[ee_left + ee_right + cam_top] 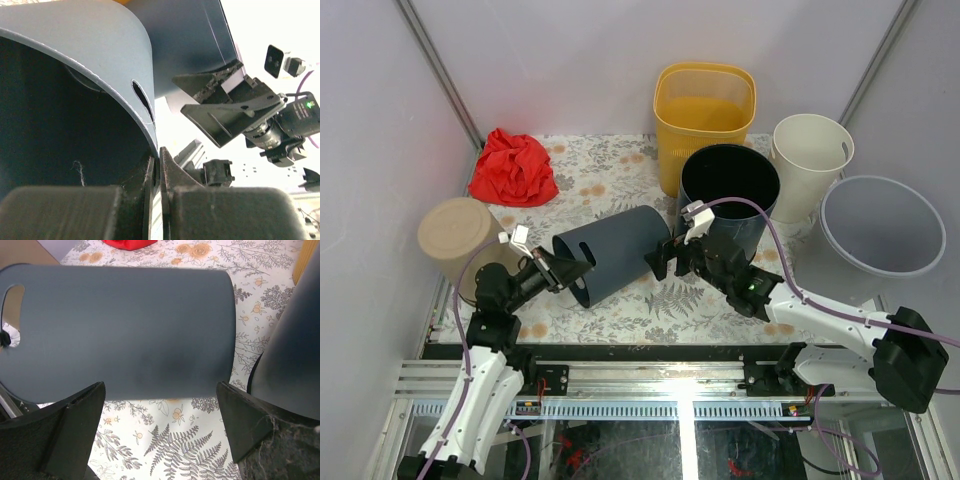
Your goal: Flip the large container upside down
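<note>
The large container (615,252), laid on its side, is clamped at its 9 o'clock rim by the left gripper (564,271); the right gripper (660,262) is spread apart at 3 o'clock.

The bin (125,330) between the right claw's (160,432) fingers (55,435) is smooth, matt grey-blue plastic. The fingers are matt black, rough-edged, with lint clinging. Beneath the claw the worktop (200,255) wears a flower-printed covering. Beyond the left claw (560,272) lies crumpled red cloth (513,167).

Your left arm (470,395) and right arm (825,318) have white links, black joints; purple cables (772,232) reach the black left gripper (578,272) and right gripper (660,262).
</note>
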Motion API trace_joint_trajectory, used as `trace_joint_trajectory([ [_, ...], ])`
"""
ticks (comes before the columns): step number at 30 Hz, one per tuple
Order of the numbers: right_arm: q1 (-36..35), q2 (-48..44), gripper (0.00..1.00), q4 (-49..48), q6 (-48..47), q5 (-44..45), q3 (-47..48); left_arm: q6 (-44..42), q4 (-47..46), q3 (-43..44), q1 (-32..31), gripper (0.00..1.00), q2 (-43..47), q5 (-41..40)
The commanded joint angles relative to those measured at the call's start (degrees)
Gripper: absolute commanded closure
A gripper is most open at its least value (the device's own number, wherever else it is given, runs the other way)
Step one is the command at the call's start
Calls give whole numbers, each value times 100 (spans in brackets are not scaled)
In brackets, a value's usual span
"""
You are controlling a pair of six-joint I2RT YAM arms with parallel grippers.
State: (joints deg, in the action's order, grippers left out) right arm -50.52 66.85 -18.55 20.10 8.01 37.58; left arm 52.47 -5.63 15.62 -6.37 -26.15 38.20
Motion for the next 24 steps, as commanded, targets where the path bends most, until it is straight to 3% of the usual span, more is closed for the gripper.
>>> trace_joint_trajectory([
  [1, 25, -215, 1, -181, 6, 114, 21, 80, -179, 311, -20, 99, -33, 839],
  [17, 86, -242, 1, 59, 442, 335, -239, -636, 1386, 694, -22, 96, -106, 737],
  [24, 92, -328, 1, -55, 642, 408, -453, -909, 2035, 927, -26, 95, -174, 1114],
])
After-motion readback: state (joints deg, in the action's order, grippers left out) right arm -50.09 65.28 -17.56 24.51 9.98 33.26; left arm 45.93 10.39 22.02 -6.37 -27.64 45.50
